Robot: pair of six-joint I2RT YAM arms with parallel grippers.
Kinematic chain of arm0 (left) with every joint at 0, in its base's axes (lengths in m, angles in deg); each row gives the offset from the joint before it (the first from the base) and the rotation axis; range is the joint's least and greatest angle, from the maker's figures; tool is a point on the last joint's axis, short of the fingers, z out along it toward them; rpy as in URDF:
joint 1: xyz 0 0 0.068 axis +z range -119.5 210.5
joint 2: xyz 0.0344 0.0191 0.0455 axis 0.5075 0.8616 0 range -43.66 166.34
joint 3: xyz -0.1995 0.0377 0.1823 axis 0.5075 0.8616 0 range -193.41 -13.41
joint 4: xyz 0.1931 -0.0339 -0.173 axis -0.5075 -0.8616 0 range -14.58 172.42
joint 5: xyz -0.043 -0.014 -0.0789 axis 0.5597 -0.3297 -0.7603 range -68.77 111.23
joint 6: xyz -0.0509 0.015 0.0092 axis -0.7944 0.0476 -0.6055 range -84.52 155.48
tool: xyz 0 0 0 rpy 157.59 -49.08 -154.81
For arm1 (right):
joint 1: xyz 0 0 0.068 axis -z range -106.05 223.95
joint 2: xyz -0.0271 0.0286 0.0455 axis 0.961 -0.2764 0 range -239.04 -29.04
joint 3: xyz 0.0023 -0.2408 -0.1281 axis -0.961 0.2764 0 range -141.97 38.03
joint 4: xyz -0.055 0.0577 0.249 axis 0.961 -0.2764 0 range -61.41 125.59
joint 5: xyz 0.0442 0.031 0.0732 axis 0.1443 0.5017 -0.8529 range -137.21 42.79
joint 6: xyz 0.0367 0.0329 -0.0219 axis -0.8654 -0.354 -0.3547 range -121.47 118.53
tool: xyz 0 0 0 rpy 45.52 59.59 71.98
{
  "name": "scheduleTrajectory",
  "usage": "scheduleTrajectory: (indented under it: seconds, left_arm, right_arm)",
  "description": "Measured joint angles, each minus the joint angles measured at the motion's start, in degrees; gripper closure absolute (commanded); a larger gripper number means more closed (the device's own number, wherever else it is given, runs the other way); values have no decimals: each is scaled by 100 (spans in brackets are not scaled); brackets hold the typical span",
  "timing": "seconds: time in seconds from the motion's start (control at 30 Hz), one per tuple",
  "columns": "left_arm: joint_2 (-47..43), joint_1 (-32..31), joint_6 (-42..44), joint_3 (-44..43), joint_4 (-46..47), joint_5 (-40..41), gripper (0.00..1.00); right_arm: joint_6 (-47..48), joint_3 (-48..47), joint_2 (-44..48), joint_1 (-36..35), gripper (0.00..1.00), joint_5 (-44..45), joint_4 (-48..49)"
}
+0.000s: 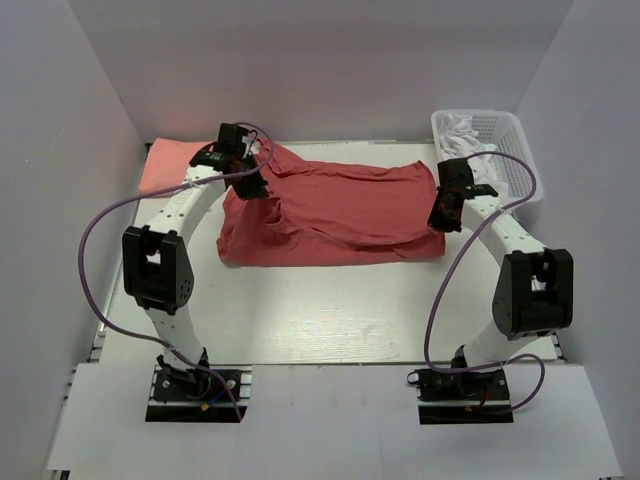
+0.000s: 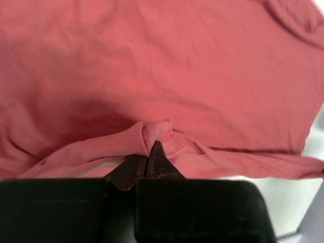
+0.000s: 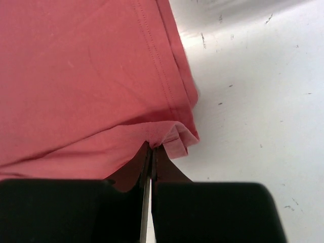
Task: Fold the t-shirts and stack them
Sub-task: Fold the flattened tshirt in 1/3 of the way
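Table [image 1: 330, 310]: left gripper [image 2: 154, 148], right gripper [image 3: 152, 148] clamp red tee [image 1: 350, 205] (hem bunched).

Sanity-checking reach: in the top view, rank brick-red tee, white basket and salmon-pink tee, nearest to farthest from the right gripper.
1. The brick-red tee: held by the right gripper, spreading to its left.
2. The white basket: just behind it, far right.
3. The salmon-pink tee: far-left corner.

The brick-red t-shirt [image 1: 340, 210] is spread wide between the two grippers. One bunched, hemmed fold is pinched in the left gripper [image 2: 153, 151], and a stitched corner is pinched in the right gripper [image 3: 151, 150]. Between them the cloth sags in soft wrinkles. The salmon-pink t-shirt [image 1: 165, 165] lies flat out to the left of the left gripper, clear of the red one.
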Motion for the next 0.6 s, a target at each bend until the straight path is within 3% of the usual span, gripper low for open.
scheduleTrajectory:
  seconds: [0.53,0.6]
  left_arm:
    - [929,444,466,-846,68,76,100]
    - [1056,481,485,-909,55,57,100]
  right_arm:
    - [17,-944,-1054,140,100,151,-313]
    - [15,-1069,-1165,144,96,164,-317]
